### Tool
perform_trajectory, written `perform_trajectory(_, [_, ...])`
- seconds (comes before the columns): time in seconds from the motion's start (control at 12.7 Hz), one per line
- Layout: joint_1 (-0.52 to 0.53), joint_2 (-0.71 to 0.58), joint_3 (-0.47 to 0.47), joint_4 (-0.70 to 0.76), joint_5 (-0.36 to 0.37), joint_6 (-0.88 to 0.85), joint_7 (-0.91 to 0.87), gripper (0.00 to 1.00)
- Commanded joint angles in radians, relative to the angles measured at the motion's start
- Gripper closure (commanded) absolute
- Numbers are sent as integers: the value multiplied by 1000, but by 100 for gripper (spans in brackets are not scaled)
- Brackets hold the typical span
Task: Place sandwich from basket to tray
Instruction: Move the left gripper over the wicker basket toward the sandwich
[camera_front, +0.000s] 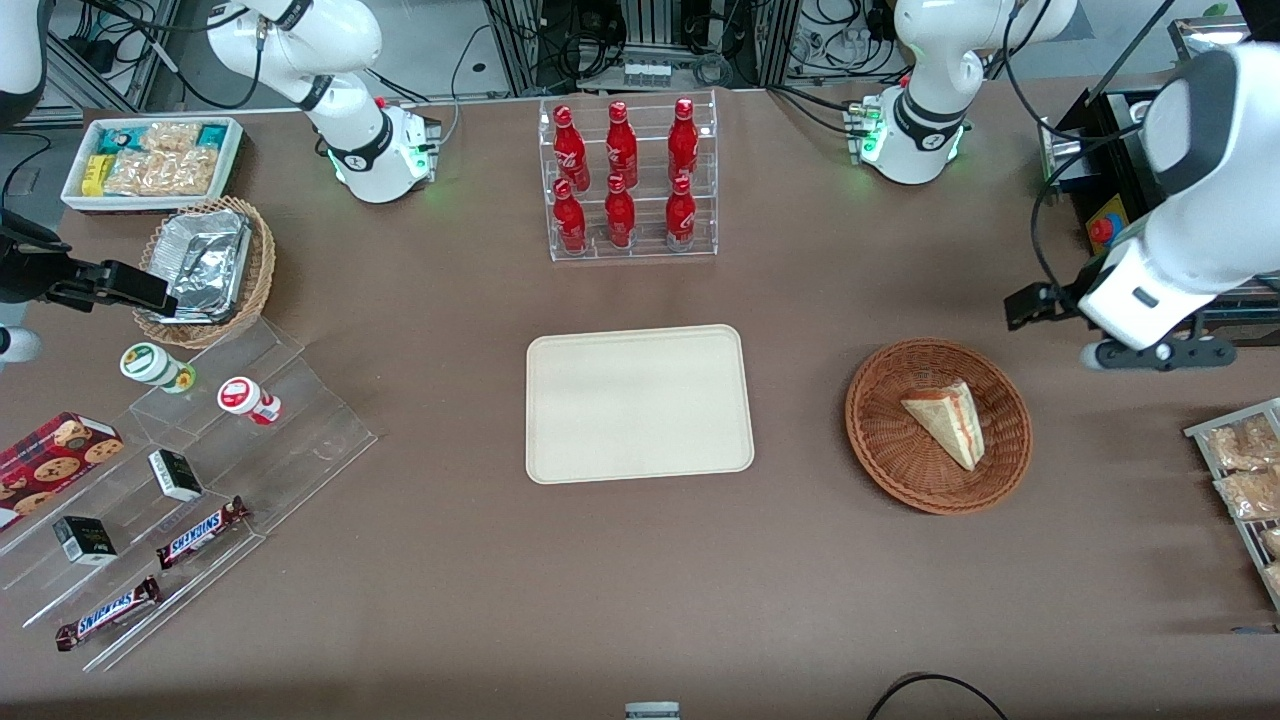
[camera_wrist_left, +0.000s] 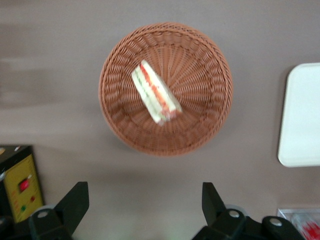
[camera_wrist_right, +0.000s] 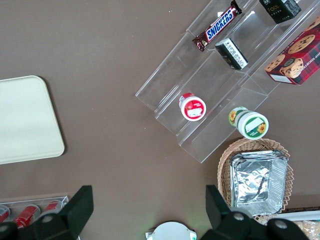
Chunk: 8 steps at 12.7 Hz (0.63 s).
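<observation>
- My gripper (camera_wrist_left: 145, 200) hangs above the bare table just beside the basket (camera_wrist_left: 120, 127), on the working arm's end of the table; its two fingers (camera_wrist_left: 75, 202) stand wide apart and hold nothing.
- The sandwich (camera_front: 948, 421) lies on its side in the basket, near the middle, with the filling edge showing; nothing touches it.
- The tray (camera_front: 640, 403) sits in the middle of the table, well apart from the basket, and nothing lies on it.
- So I judge that the task is at its very beginning: no grasp is made, no lifting, no carrying.
- What is left is everything: to come over the sandwich, to go down into the basket, to close on the wedge, to raise it, to bring it over the tray and let it go there.
</observation>
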<state>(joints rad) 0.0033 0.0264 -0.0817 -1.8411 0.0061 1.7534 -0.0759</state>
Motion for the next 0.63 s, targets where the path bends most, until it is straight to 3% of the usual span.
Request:
perform_trajectory(0.0, [-8, -5, 3, -127, 9, 154, 8, 0])
perform_trajectory(0.55, [-8, 86, 3, -219, 9, 353, -4, 0])
